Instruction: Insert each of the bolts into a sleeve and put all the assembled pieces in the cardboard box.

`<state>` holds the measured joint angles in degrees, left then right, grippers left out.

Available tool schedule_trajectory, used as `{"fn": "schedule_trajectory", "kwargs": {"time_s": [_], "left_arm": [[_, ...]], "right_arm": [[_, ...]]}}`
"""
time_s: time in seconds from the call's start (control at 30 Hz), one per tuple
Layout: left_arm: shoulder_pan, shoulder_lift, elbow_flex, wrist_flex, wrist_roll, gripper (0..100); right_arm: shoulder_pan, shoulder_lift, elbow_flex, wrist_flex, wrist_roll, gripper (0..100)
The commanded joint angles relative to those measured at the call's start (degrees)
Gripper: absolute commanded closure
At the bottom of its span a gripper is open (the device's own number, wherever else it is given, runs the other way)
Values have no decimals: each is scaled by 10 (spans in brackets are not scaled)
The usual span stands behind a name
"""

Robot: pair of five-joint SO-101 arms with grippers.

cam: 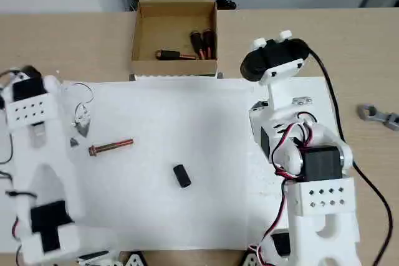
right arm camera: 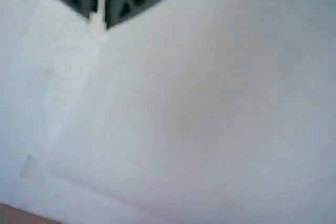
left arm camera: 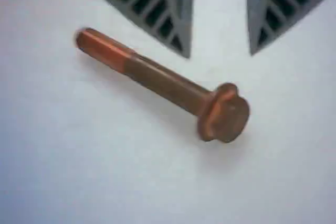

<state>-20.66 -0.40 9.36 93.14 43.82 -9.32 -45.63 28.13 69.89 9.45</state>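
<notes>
Left end effector (left arm camera: 218,51), released, hovers just beside the loose bolt (left arm camera: 163,85) at bench (cam: 75,35) left; right end effector (right arm camera: 100,19) is clenched, empty. Sleeve (cam: 182,175) lies mid-bench. Assembled pieces (cam: 176,55) occupy the far cardboard box (cam: 140,35); apparently one insertion and boxing remain.

Copper-brown bolt (left arm camera: 163,85), black sleeve (cam: 182,175), tan cardboard box (cam: 175,10), white mat (cam: 168,216).

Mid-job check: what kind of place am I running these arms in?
Probably a robotics lab or hobby bench, not a factory line: a wooden table with a white sheet as the work area, an arm with bare wires, and a metal tool lying loose at the side.
</notes>
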Motion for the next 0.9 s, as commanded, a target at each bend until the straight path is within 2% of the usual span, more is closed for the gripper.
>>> {"fn": "schedule_trajectory", "kwargs": {"time_s": [0.0, 0.1, 0.23, 0.6, 0.87], "left_arm": [[28, 36, -3, 18, 21, 871], [68, 33, -29, 46, 29, 806], [104, 33, -40, 43, 54, 793], [41, 87, -35, 43, 53, 789], [42, 182, -35, 18, 53, 793]], "right_arm": [[1, 2, -3, -10, 12, 995], [2, 2, -3, -9, 21, 995], [0, 2, -5, -9, 25, 995], [2, 2, -6, -6, 27, 995], [1, 1, -6, -6, 25, 995]]}}
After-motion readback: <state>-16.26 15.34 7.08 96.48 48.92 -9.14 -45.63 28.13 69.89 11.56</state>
